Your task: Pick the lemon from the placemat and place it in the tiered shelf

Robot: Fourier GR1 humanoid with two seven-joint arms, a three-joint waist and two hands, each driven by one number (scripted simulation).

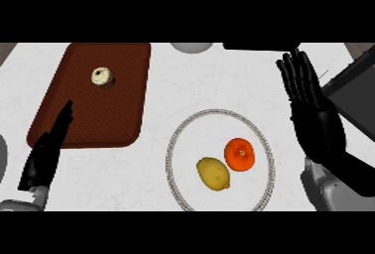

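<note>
Nothing looks done yet: the yellow oval lemon (213,173) lies untouched just below the middle of the round pale placemat (176,163), beside an orange (239,154). Right hand (311,106) wide, straight-fingered; left hand (47,151) likewise, holding nothing.

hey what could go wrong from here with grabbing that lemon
1. The lemon lies close beside the orange inside the round ringed mat; closing fingers could nudge or catch the orange instead.
2. The right hand is open, off to the mat's right, so it would likely cross the orange on its way.
</note>
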